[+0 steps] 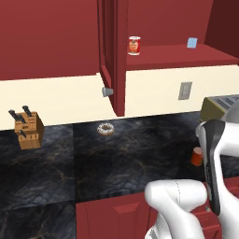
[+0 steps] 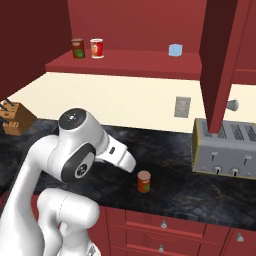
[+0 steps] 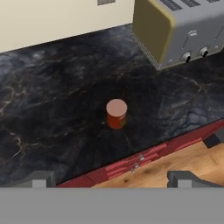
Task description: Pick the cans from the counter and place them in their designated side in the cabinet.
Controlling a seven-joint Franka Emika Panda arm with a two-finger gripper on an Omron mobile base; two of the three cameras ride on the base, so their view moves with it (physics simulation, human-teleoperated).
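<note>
Can [image 2: 144,181] on counter [image 2: 175,192], nr toaster [image 2: 226,149]

Red can [image 2: 144,181] upright on counter [image 2: 170,150] nr front edge; 2 cans [image 2: 96,48] upright on cabinet [image 2: 120,57] shelf.

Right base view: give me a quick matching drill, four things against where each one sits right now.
Things:
1. orange-red can
2. bright red can
3. toaster
4. knife block

Places:
A. on the cabinet shelf, next to a darker can
B. on the counter, at its far left by the wall
C. on the counter, near its front edge, standing alone
D. on the counter, right side, below the open cabinet door

Pairs: 1-C, 2-A, 3-D, 4-B
</note>
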